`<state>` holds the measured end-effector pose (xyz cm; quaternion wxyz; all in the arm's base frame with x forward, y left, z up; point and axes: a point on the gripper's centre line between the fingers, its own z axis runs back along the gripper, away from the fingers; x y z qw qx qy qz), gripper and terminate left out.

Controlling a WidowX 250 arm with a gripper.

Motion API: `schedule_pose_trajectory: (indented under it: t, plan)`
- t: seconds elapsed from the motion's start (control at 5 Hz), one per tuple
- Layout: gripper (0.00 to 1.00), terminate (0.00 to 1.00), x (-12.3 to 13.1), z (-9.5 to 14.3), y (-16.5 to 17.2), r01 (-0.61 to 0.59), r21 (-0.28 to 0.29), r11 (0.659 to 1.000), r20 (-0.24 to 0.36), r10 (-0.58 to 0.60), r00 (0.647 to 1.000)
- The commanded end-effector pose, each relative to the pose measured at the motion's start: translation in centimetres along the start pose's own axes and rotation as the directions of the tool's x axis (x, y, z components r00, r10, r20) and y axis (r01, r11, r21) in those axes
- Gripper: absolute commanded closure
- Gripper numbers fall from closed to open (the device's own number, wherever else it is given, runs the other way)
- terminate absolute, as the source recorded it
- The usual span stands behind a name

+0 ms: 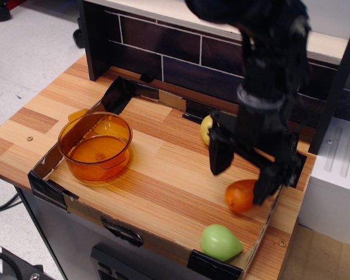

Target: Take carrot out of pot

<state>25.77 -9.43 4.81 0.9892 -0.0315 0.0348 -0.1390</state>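
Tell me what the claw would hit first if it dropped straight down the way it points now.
Probably the wooden tabletop: the open claw points down at the carrot, with a finger on either side of it. One finger might clip the carrot; depth is unclear.

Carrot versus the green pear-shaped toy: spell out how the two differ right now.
Colour: the carrot is glossy orange, the green pear-shaped toy pale green. Place: the carrot lies by the tray's right edge, just below the gripper with its jaws spread; the green toy sits nearer the front corner, apart from the gripper. Shape: the carrot looks stubby and oval, the green toy rounder with a pointed end. Both rest on the wooden tray floor, outside the pot.
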Motion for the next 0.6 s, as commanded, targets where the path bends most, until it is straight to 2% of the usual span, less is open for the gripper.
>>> schedule_pose_trajectory:
  t: [0.0, 0.2, 0.4]
  plan:
    - [0.0, 0.0, 0.3, 7.85, 1.77, -0.049, -0.033, 0.998, 0.12, 0.052, 0.991]
    - [0.0, 0.0, 0.3, 7.85, 1.77, -0.049, -0.033, 0.998, 0.12, 0.052, 0.991]
    - [0.0, 1.0, 0.3, 7.85, 1.77, -0.049, -0.033, 0.998, 0.12, 0.052, 0.991]
